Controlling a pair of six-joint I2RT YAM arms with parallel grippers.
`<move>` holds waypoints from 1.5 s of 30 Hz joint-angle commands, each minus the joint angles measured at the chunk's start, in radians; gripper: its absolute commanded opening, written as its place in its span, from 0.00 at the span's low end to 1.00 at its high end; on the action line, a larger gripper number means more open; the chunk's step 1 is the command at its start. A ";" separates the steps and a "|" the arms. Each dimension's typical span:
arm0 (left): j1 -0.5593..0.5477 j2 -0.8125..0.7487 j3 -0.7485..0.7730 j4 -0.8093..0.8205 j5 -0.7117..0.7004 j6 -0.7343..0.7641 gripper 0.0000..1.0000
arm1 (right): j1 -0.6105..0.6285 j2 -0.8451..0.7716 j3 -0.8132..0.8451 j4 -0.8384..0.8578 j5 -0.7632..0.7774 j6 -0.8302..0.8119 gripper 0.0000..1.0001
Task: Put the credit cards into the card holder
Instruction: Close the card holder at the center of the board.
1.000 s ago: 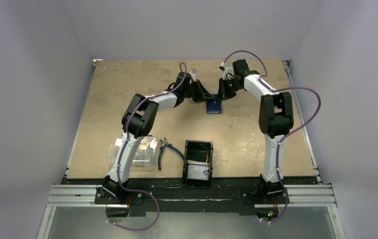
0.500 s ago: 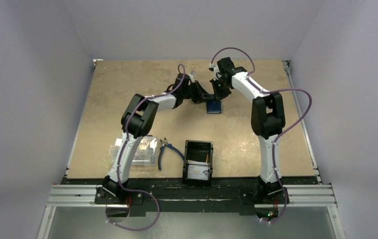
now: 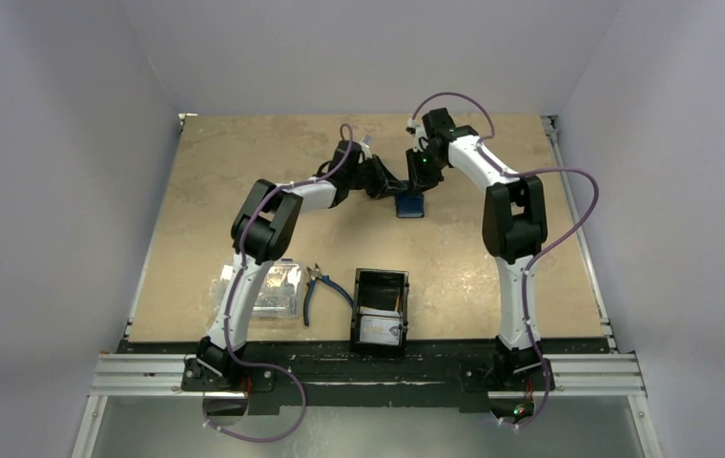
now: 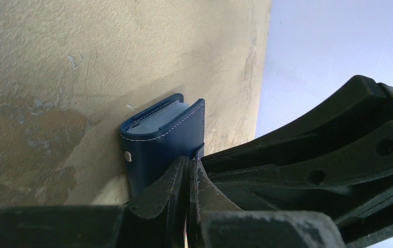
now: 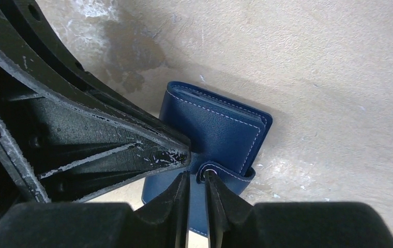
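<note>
The small navy blue folding leather card holder [image 3: 410, 204] lies on the tan table [image 3: 244, 172], far from the arm bases, between the two grippers; the left gripper [image 4: 189, 164] is pressed together, clamped on the holder's edge; the right gripper [image 5: 194, 178] has its fingers slightly apart, the holder's snap tab [image 5: 220, 174] at their tips; a white rectangular plastic card [image 3: 380, 330] stands in the black open-topped tray [image 3: 380, 280] near the bases, well apart from the holder; blue-handled pliers [image 3: 319, 286] lie beside the tray
</note>
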 commanded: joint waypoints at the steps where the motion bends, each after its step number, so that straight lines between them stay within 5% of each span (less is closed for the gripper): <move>1: 0.005 0.004 -0.025 -0.066 0.016 0.007 0.00 | 0.026 0.085 -0.049 0.029 -0.193 0.054 0.25; 17: 0.007 0.013 -0.029 -0.054 0.031 0.013 0.00 | -0.065 0.034 -0.260 0.202 -0.349 0.123 0.31; 26: 0.011 -0.025 0.024 -0.103 0.078 0.080 0.00 | -0.109 -0.116 -0.378 0.437 -0.489 0.205 0.33; 33: 0.020 -0.107 0.060 -0.191 0.116 0.163 0.02 | -0.113 -0.256 -0.390 0.435 -0.421 0.207 0.63; 36: 0.028 -0.130 0.055 -0.213 0.138 0.186 0.03 | -0.110 -0.302 -0.366 0.352 -0.364 0.143 0.97; 40: 0.036 -0.164 0.030 -0.229 0.149 0.212 0.05 | -0.109 -0.416 -0.375 0.298 -0.247 0.093 0.99; 43: 0.035 -0.179 0.009 -0.235 0.154 0.229 0.08 | -0.087 -0.526 -0.424 0.319 0.000 0.089 0.99; 45: 0.034 -0.181 -0.010 -0.228 0.159 0.227 0.12 | -0.093 -0.592 -0.533 0.427 0.081 0.218 0.99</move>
